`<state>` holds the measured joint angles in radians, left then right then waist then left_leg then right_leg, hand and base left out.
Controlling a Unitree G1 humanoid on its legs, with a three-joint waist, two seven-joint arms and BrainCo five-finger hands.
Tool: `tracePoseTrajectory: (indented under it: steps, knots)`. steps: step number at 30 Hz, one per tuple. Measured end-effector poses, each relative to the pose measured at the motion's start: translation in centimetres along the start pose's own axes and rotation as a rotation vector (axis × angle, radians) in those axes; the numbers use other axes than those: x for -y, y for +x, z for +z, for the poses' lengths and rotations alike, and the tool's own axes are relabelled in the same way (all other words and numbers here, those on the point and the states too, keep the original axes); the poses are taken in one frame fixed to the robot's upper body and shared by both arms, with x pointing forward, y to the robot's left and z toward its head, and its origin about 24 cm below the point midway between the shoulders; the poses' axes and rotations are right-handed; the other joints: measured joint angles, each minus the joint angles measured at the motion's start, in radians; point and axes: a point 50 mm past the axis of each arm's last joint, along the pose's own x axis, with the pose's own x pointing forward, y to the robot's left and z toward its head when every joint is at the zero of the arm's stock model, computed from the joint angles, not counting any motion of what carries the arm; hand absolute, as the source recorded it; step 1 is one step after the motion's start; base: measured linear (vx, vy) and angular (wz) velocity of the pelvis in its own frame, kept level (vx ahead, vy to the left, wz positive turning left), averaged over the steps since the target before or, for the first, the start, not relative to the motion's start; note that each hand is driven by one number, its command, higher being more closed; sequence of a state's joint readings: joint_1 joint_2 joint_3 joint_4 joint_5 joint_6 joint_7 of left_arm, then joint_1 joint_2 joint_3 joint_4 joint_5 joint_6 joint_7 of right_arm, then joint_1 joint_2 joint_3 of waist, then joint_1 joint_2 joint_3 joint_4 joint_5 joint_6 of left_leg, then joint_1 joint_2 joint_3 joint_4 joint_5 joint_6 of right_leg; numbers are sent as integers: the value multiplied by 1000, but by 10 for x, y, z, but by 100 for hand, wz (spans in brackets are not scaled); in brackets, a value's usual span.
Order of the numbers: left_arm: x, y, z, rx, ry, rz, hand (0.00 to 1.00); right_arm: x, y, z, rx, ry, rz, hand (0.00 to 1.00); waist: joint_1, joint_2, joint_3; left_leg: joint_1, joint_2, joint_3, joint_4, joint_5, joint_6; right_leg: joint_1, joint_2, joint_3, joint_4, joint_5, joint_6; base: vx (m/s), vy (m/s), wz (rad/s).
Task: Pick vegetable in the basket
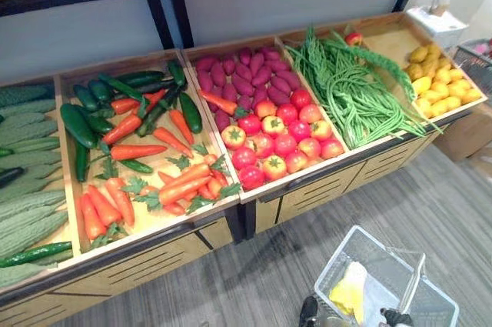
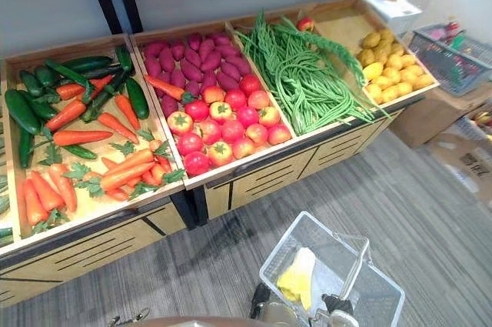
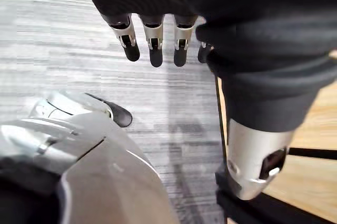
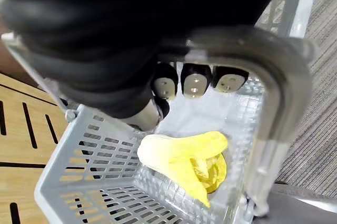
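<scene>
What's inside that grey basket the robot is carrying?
One pale yellow leafy vegetable lies on the floor of the basket. The right robot hand, curled round the handle, covers part of the inside, so anything beneath it cannot be seen.

A sloping wooden worktop [image 1: 388, 38] is split into bins. From left to right lie bitter gourds [image 1: 23, 211], cucumbers [image 1: 77, 123] mixed with carrots [image 1: 181, 185], purple sweet potatoes [image 1: 238, 73] behind tomatoes [image 1: 277, 138], long green beans [image 1: 354, 92], then lemons [image 1: 438, 85]. It stands on grey floor [image 1: 231, 281].
</scene>
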<state>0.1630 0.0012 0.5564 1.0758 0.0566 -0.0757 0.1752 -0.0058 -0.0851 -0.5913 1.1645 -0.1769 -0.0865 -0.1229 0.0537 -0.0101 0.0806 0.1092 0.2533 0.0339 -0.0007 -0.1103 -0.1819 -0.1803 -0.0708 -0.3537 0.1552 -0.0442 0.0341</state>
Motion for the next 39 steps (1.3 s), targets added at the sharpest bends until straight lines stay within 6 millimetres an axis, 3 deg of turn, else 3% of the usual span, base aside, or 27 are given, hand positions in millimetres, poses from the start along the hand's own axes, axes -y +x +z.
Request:
tracePoseTrajectory:
  steps: [1, 4, 6, 8, 10, 14, 20, 24, 25, 26, 28, 33, 39]
  knots:
    - [0, 1, 3, 3, -30, 8, 0, 1, 1, 0, -8, 11, -4, 100, -10, 0, -1, -25, 8, 14, 6, 39, 2, 18, 2, -43, -17, -13, -12, 236, -285, 75]
    - [-1, 2, 6, 5, -61, 28, 0, 3, 1, -3, -38, 44, -20, 100, -30, -6, 3, -61, 15, 121, 29, 77, 13, 58, -8, -121, -46, -21, -24, 150, -146, 89]
    - [3, 3, 11, 3, -96, 29, 0, 12, 0, -12, -75, 95, -60, 100, -41, -11, 8, -95, 19, 350, 63, 101, 21, 102, -34, -204, -51, -23, -28, 93, -26, 124]
    - [3, 2, 10, -3, -105, 49, 0, 17, 0, -15, -88, 123, -87, 100, -48, -7, 4, -90, 3, 458, 31, 119, 35, 124, -46, -226, -50, -23, -27, 77, 96, 96]
    - [-2, 3, 10, -9, -146, 86, 0, 15, 0, -11, -80, 132, -84, 100, -45, 10, -6, -88, -16, 449, -23, 125, 38, 115, -51, -240, -55, -22, -25, 51, 127, 52]
    - [-16, 3, 6, -47, -286, 176, 0, 3, 0, -10, -84, 140, -60, 100, -33, -14, -4, -87, -51, 458, -42, 124, 37, 115, -74, -217, -97, 7, 16, -14, 98, -5]
    - [-21, 5, 25, -5, -412, 277, 0, 3, -1, -11, -76, 139, -69, 100, -34, -11, -6, -82, -84, 448, -78, 123, 39, 116, -92, -215, -123, 24, 41, -55, 43, 1]
    - [-37, -3, 82, 231, -550, 387, 0, 1, -2, -13, -74, 122, -66, 100, -28, -14, -8, -82, -91, 445, -89, 118, 46, 116, -93, -215, -128, 35, 45, -73, 6, 4]
    - [-43, -12, 108, 356, -573, 414, 0, 0, -3, -14, -71, 107, -63, 100, -25, -16, -10, -87, -94, 442, -89, 117, 47, 115, -93, -215, -136, 39, 49, -77, -9, 2]
    - [-45, -18, 121, 425, -582, 427, 0, 0, -3, -14, -69, 98, -62, 100, -23, -16, -10, -90, -94, 442, -89, 117, 49, 113, -91, -214, -138, 41, 49, -94, -23, 3]
    - [-58, -48, 166, 683, -591, 495, 0, 0, -3, -14, -58, 70, -58, 100, -22, -16, -10, -93, -94, 441, -83, 110, 59, 113, -90, -211, -138, 44, 52, -81, -27, -1]
    - [-61, -85, 203, 941, -491, 607, 0, 5, -5, -20, -47, 44, -81, 100, -23, -15, -10, -91, -93, 452, -54, 95, 66, 112, -85, -185, -138, 51, 51, -58, -32, -11]
    - [-51, -107, 231, 1137, -279, 625, 0, 10, -5, -18, -30, 23, -85, 100, -24, -9, -9, -105, -91, 490, -25, 71, 71, 79, -79, -126, -155, 84, 42, -70, -12, -27]
